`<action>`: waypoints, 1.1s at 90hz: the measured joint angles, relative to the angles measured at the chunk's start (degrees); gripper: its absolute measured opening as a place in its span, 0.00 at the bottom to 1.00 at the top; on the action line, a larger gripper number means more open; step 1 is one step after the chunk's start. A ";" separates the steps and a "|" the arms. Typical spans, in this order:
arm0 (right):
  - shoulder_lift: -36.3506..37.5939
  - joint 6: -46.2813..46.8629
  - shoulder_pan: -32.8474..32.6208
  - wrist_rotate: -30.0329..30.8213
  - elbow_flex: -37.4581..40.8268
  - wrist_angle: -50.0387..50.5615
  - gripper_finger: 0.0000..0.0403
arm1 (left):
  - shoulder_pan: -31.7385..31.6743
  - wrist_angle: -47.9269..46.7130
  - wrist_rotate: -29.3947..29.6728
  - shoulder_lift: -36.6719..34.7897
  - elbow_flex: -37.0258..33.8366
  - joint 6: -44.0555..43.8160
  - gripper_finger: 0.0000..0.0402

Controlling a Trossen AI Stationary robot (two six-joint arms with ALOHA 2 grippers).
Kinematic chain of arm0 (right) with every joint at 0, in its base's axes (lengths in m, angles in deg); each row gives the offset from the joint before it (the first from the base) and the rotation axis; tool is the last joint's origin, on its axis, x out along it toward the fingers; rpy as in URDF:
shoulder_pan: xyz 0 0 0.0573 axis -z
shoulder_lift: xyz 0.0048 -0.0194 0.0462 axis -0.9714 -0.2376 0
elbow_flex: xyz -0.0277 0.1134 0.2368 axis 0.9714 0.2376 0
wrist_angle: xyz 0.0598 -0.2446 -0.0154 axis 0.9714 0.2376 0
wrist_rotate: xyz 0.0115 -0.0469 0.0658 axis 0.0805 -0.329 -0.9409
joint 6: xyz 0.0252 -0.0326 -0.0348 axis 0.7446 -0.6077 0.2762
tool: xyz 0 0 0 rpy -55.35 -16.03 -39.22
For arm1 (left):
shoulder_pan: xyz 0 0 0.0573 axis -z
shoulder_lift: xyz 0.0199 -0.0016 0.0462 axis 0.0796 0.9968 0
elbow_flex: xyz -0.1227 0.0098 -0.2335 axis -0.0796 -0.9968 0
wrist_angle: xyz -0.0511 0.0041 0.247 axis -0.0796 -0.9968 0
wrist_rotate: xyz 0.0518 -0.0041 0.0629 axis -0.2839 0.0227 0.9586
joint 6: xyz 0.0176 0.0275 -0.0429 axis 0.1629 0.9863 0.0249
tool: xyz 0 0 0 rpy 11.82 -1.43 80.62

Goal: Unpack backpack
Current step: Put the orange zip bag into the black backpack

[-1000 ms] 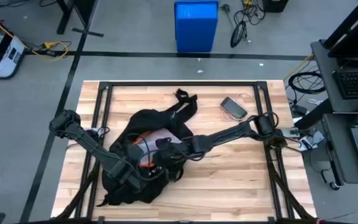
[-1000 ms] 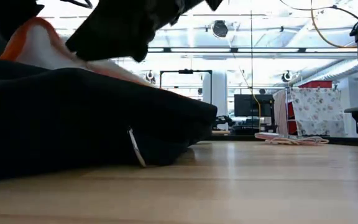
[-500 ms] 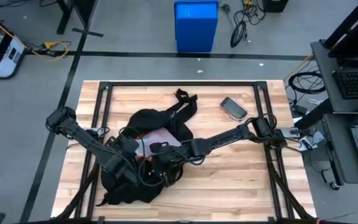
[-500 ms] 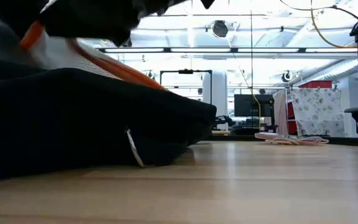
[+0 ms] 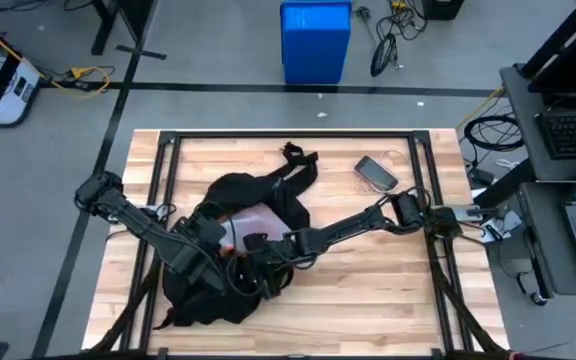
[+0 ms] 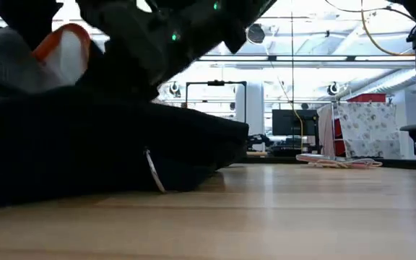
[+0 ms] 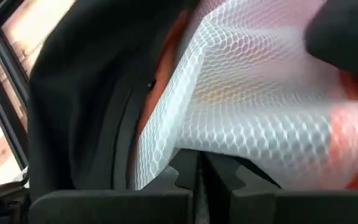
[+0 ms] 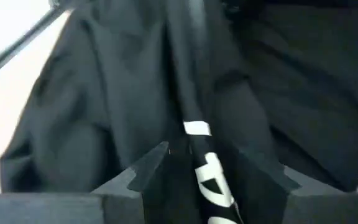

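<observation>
Left hand [image 5: 230, 262], reaching into the mouth of the backpack [image 5: 200, 300]: in the left wrist view its two fingers [image 7: 185, 180] are nearly closed just short of a white mesh pouch with orange trim [image 7: 253, 106], with nothing between them. The pouch lies directly ahead of this hand, half out of the black fabric, whose dark folds rise just beside the fingers.

Right hand [image 5: 268, 262], just beside the left hand over the same opening: the right wrist view shows its fingers [image 8: 145, 163] spread, with a fold of black backpack fabric bearing a strip of white lettering [image 8: 213, 180] running between them. Whether the pads press on that fold cannot be told.

The backpack lies flat on the wooden surface [image 5: 368, 290], under both hands and spreading away from them towards the left arm's side. In the low view it fills the near left as a dark mound [image 6: 85, 152], with the orange-edged pouch [image 6: 63, 50] showing above it beside the arms.

Beyond the hands, the backpack's straps [image 5: 298, 160] trail across the surface. Farther still, well apart from both hands, a small dark device [image 5: 376, 173] rests near the surface's far edge. Past that edge, a blue bin [image 5: 315, 42] stands on the floor.
</observation>
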 joint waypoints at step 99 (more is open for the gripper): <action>12.53 16.42 -0.72 6.52 0.23 17.84 0.00 | 0.09 1.26 -9.75 0.09 -0.04 1.24 0.00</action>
